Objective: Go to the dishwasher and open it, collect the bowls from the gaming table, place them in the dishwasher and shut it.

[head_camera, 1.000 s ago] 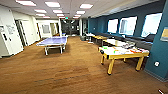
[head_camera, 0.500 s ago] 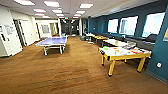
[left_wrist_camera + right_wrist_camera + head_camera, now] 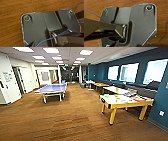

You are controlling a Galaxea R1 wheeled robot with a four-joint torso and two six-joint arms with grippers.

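Note:
The gaming table (image 3: 125, 105), white-topped with a bright yellow edge and yellow legs, stands on the right of the head view, against the teal wall. Small bright things lie on its top; the lime green one (image 3: 107, 96) and the orange one (image 3: 117, 100) look like bowls, but they are too blurred to be sure. The dishwasher is out of view. My left gripper (image 3: 32, 44) and my right gripper (image 3: 116, 43) each hang over a dark plate, with wood-pattern floor around it.
A blue table-tennis table (image 3: 51, 88) stands at centre left. More tables (image 3: 117, 90) and dark seating (image 3: 145, 89) line the right wall under the windows. White walls and doors (image 3: 7, 84) run along the left. Wide wood-pattern floor (image 3: 75, 119) lies ahead.
The whole head view has shifted slightly; the yellow-edged table looks a little nearer. Nothing in the room itself has moved.

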